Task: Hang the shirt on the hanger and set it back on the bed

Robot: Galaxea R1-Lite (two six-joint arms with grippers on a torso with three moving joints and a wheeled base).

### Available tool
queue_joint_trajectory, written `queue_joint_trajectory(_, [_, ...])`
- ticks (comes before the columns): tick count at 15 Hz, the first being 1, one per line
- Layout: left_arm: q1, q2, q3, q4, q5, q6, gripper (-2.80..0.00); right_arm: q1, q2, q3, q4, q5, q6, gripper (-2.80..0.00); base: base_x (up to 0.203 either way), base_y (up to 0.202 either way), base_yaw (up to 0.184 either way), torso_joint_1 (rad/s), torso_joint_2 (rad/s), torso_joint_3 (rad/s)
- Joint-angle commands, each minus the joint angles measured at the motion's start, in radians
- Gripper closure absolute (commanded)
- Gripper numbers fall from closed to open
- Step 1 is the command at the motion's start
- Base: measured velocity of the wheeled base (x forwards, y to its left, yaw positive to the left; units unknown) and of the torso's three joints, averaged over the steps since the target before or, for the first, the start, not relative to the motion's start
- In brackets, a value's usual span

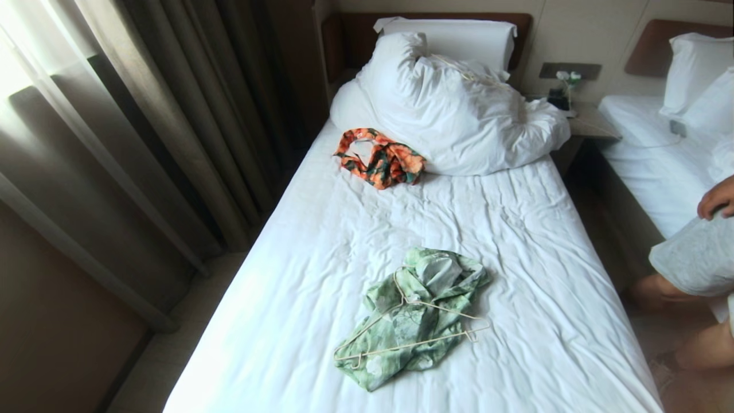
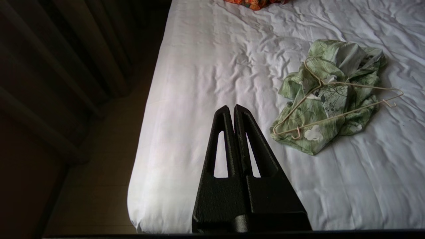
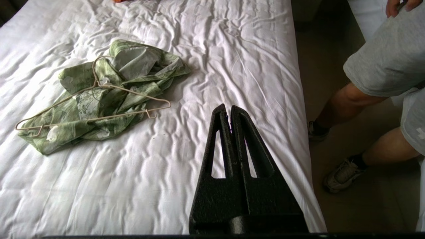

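Observation:
The light green flowered shirt [image 1: 416,315] [image 2: 327,96] [image 3: 99,103] lies crumpled near the foot half of the bed [image 1: 516,229]. The thin cream wire hanger [image 1: 401,344] [image 2: 345,113] [image 3: 96,118] rests flat on top of it, hook toward the pillows. Neither arm shows in the head view. My left gripper [image 2: 231,107] hovers shut and empty over the bed's left side, short of the shirt. My right gripper [image 3: 228,106] hovers shut and empty over the bed's right side, also apart from the shirt.
An orange-and-dark-green garment [image 1: 381,158] lies by the bulky white pillows [image 1: 453,109]. Curtains [image 1: 143,115] hang along the bed's left. A person [image 1: 697,258] [image 3: 382,66] in grey shorts sits at the right, legs in the aisle beside a second bed [image 1: 659,149] and nightstand [image 1: 590,123].

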Motion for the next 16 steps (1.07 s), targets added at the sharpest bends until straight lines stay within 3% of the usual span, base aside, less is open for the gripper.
queue_joint_trajectory(1, [0.000,0.000,0.001,0.000,0.000,-0.002,0.00,0.000,0.001,0.002,0.000,0.001,-0.002,0.00,0.000,0.000,0.000,0.000,0.00,0.000])
queue_joint_trajectory(16, [0.000,0.000,0.001,0.000,0.006,-0.014,0.00,0.000,0.001,0.002,-0.001,0.001,-0.001,0.00,0.000,0.000,0.000,0.000,0.00,0.000])
